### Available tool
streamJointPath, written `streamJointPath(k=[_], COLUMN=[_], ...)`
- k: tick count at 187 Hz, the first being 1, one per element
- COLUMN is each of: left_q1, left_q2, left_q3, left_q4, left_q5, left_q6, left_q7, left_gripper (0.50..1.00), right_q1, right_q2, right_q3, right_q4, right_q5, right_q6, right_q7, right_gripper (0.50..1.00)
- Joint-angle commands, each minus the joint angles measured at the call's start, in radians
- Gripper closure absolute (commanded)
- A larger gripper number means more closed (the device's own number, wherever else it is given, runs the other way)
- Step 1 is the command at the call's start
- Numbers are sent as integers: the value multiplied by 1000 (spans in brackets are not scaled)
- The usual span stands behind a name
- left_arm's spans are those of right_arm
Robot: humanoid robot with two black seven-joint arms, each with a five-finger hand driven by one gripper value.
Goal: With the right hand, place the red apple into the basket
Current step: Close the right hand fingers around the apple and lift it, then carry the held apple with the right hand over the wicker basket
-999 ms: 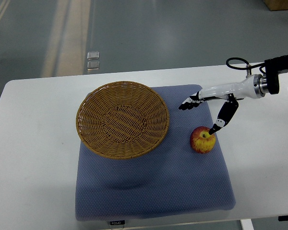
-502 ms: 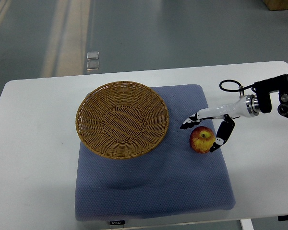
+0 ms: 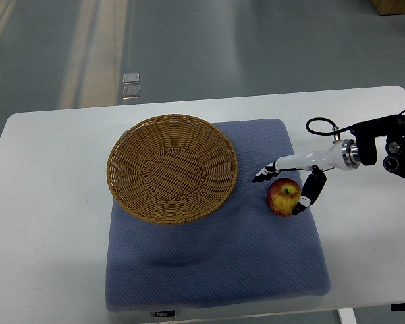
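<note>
Closing around the round red-yellow apple (image 3: 284,196) on the blue padded mat (image 3: 216,263), the right robot hand (image 3: 288,182) brackets it, fingers not yet clamped; firm the grip before lifting toward the round woven wicker basket (image 3: 172,167) nearby.

Label on blue mat (image 3: 209,270): small dark tag (image 3: 165,313) at 6 o'clock edge, light lettering too small to read.
Other text: none legible.

A white table (image 3: 47,223) with rounded corners carries the scene. A blue padded mat (image 3: 216,263) lies directly on it, right of centre and reaching to the near edge. The table's left and far right parts show bare white surface.
</note>
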Motion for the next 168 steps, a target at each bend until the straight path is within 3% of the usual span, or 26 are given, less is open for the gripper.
streamJointPath(k=[1,61,62,67,94,98,107,108,132,168], left_q1=[0,0,0,0,0,0,0,0,0,0], left_q2=[0,0,0,0,0,0,0,0,0,0], left_q3=[0,0,2,0,0,0,0,2,2,2], left_q4=[0,0,0,0,0,0,0,0,0,2], left_q5=[0,0,1,0,0,0,0,0,0,0], left_q6=[0,0,0,0,0,0,0,0,0,0], left_q7=[0,0,0,0,0,0,0,0,0,0], left_gripper=[500,500,500,500,500,500,500,500,500,500], right_q1=[-2,-16,-18,-19,-21,-21,-21,-18,-2,163], right_q2=[0,2,2,2,2,0,0,0,-1,0], right_q3=[-8,-28,-26,-26,-26,-26,-26,-25,-20,-10], right_q4=[-2,-11,-17,-17,-17,-17,-17,-17,-17,-19], right_q5=[-2,-27,-36,-37,-39,-39,-39,-39,-37,-13], right_q6=[-5,-35,-39,-41,-56,-59,-59,-67,-70,-59], right_q7=[1,7,7,8,8,8,8,8,8,9], right_gripper=[587,640,672,693,938,967,967,991,991,977])
